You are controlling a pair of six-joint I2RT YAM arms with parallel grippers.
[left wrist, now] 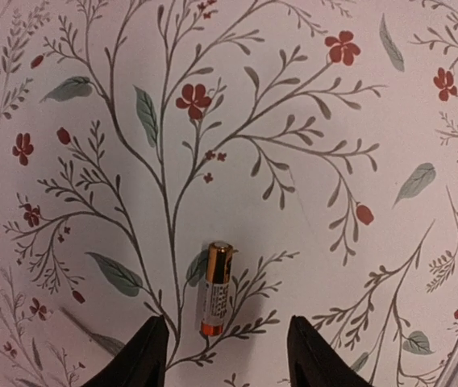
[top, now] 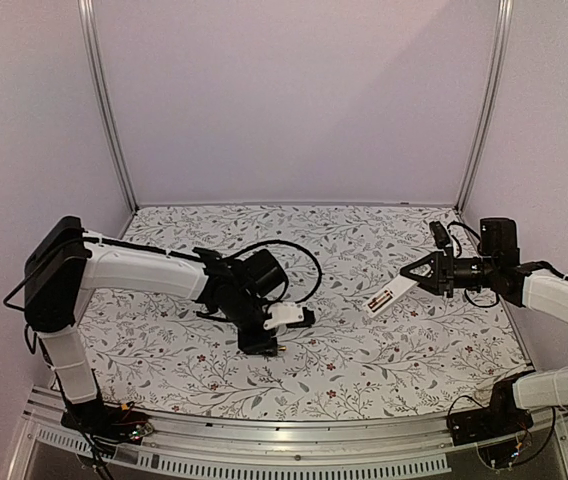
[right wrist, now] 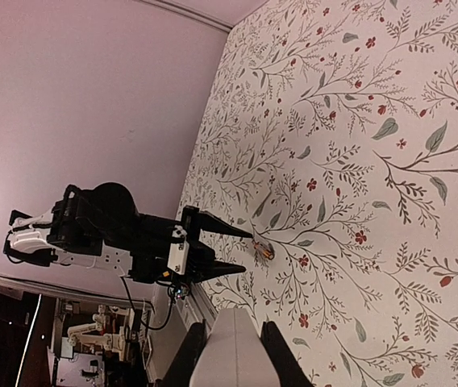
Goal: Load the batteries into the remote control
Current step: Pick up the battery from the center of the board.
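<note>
The left claw (right wrist: pixel 247 250) points down at the table (top: pixel 364 360) with its jaws partly open and nothing in them. One battery (left wrist: pixel 215 289) lies flat on the floral cloth in the gap between the two fingertips (left wrist: pixel 150 347), reaching a little ahead of them and touching neither. Its length runs along the fingers' own direction, so the jaws would meet its round sides, which looks like the reason for this approach: a cylinder this slim is best pinched across its width, low to the table, so it cannot roll off. Well away to that claw's side, the right claw (top: pixel 412 278) is closed on the remote (top: pixel 388 296), gripping one end so that the white bar sticks out past its fingertips, lifted clear of the table and sloping down toward the middle of the workspace. Held so, the free end is offered to the other arm, probably so that a battery can be brought to it without the remote sliding about. Whether the battery bay faces up, or is uncovered, cannot be told from here; only a small dark and red mark shows on the bar. By count: one battery in sight, one remote, two claws. The second battery appears in none of the views, and whether it already sits inside the remote cannot be said. The step in hand looks like the pickup of this battery.
</note>
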